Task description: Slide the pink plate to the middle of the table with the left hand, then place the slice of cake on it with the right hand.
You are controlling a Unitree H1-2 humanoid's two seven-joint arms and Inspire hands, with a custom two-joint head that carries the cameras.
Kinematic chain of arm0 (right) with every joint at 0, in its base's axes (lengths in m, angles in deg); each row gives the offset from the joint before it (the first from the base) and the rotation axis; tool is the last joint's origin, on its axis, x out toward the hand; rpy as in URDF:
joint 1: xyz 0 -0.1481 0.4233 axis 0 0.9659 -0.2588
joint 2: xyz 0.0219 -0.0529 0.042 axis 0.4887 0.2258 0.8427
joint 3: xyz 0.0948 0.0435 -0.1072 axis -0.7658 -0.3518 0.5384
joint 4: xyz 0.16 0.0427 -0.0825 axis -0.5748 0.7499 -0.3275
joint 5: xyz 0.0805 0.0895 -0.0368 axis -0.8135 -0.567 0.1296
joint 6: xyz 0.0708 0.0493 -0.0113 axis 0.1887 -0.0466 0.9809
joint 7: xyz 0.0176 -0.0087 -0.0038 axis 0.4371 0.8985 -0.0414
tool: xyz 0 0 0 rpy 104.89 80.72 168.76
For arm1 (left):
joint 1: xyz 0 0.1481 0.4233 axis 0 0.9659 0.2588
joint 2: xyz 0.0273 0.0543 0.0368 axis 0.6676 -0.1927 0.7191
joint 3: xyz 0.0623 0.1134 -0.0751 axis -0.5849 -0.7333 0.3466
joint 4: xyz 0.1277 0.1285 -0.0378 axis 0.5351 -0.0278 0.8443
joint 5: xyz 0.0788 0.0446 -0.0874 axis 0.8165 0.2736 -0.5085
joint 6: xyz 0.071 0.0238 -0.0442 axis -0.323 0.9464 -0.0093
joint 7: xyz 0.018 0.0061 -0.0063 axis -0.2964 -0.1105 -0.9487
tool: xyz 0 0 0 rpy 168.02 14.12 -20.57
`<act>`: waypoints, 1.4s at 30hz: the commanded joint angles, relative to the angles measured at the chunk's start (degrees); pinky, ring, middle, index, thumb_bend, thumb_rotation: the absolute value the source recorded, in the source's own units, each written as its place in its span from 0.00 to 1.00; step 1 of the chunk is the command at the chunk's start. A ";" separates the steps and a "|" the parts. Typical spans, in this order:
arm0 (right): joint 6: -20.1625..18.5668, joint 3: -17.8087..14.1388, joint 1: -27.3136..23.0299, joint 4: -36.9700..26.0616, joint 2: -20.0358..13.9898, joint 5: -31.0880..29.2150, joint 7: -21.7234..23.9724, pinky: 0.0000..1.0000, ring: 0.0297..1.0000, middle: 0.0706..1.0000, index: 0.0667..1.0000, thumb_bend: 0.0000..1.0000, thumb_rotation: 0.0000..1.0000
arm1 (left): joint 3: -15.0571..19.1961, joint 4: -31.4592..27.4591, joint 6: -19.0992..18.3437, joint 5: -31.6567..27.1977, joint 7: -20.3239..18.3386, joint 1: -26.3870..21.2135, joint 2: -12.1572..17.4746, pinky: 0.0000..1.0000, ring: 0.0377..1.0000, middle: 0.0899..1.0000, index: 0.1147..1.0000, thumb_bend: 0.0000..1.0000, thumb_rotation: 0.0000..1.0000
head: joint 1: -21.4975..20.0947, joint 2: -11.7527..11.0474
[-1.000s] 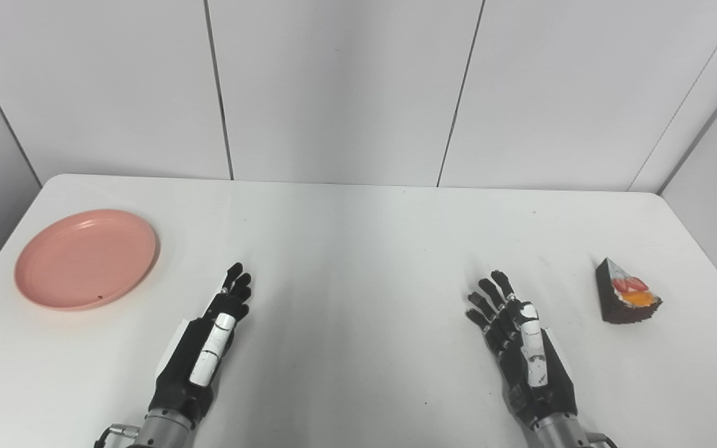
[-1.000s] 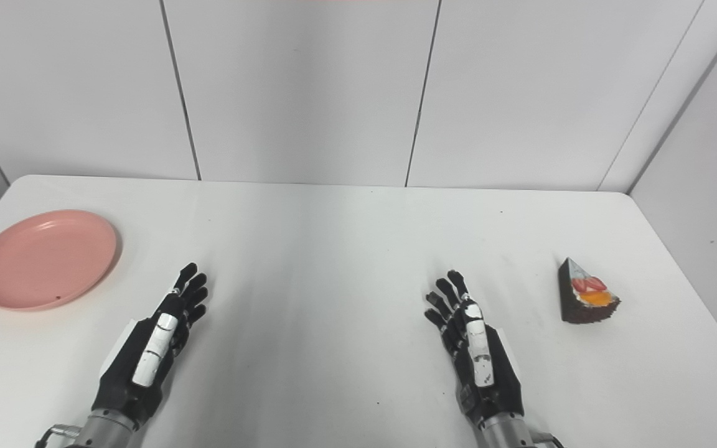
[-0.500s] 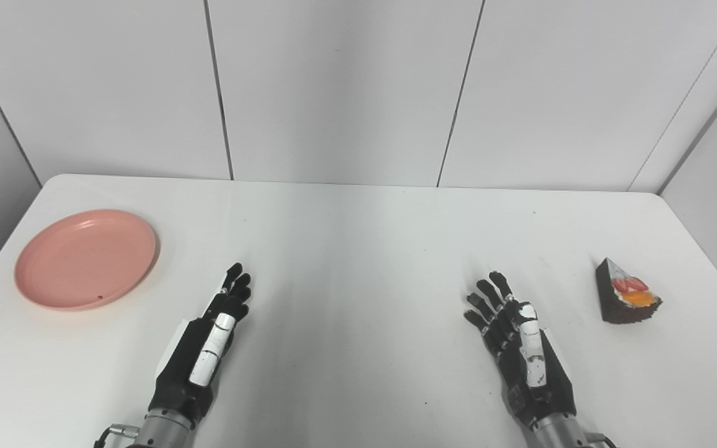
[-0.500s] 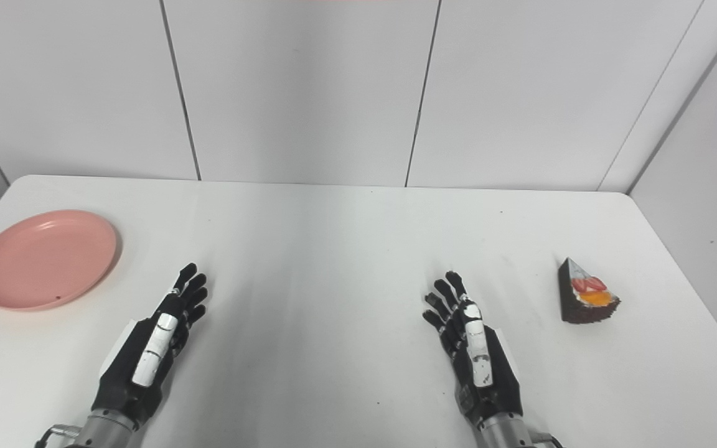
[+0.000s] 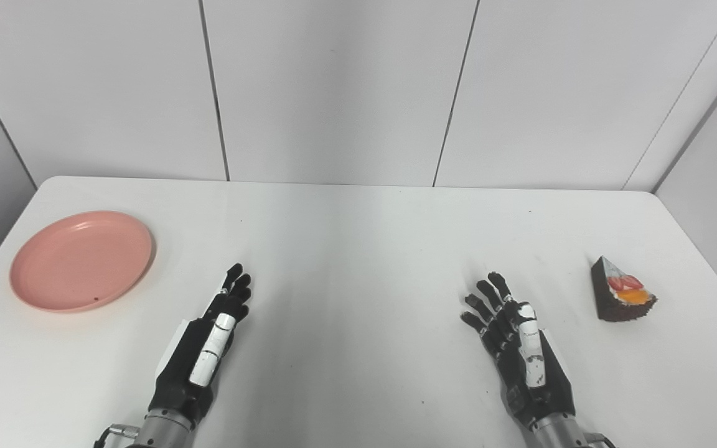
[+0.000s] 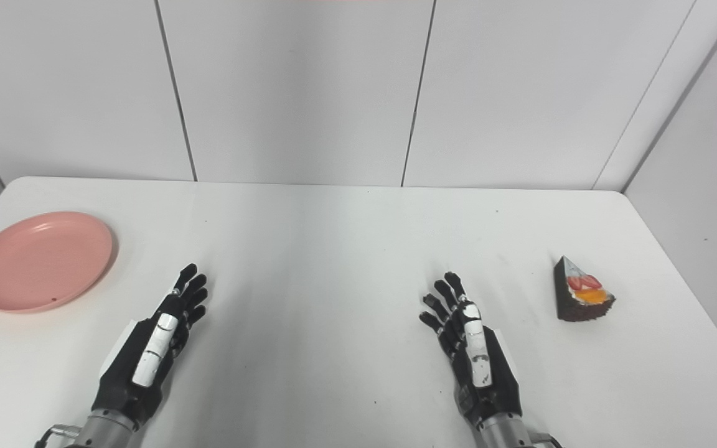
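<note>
**Task status: no step started**

The pink plate (image 5: pixel 81 261), a smooth, shallow round dish, lies at the far left of the white table (image 5: pixel 358 236), not yet slid to the middle. The slice of cake (image 5: pixel 622 298), a dark wedge topped with red and orange fruit, sits at the right. The left hand (image 5: pixel 206 345) and right hand (image 5: pixel 520 348) rest near the front edge, fingers extended and released, holding nothing.

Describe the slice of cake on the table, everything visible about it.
The slice of cake is a dark brown wedge, chocolate by its look, with a pale top carrying a red strawberry piece and an orange fruit piece. It lies on the white table near the right edge, its narrow point toward the far wall. Only the table touches it; the right robot hand lies apart, to its left and nearer the camera.
</note>
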 commanded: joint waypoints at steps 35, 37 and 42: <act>6.74 -3.93 -3.62 10.26 -4.83 -5.96 7.73 0.93 0.93 0.96 1.00 0.81 0.97 | -4.01 7.64 6.34 8.15 2.92 -3.41 -4.30 1.00 1.00 1.00 1.00 0.67 0.98 | 14.19 -7.80; 6.77 -3.97 -3.59 10.41 -4.76 -6.11 7.93 0.94 0.93 0.97 1.00 0.81 0.97 | -4.03 8.18 6.70 8.25 3.04 -3.38 -4.45 1.00 1.00 1.00 1.00 0.66 0.98 | 14.53 -8.31; 7.13 -3.82 -3.54 10.58 -4.41 -4.63 7.16 0.93 0.92 0.96 1.00 0.80 0.99 | -4.14 9.39 8.00 8.42 2.98 -3.32 -4.19 1.00 1.00 1.00 1.00 0.66 0.98 | 14.08 -9.47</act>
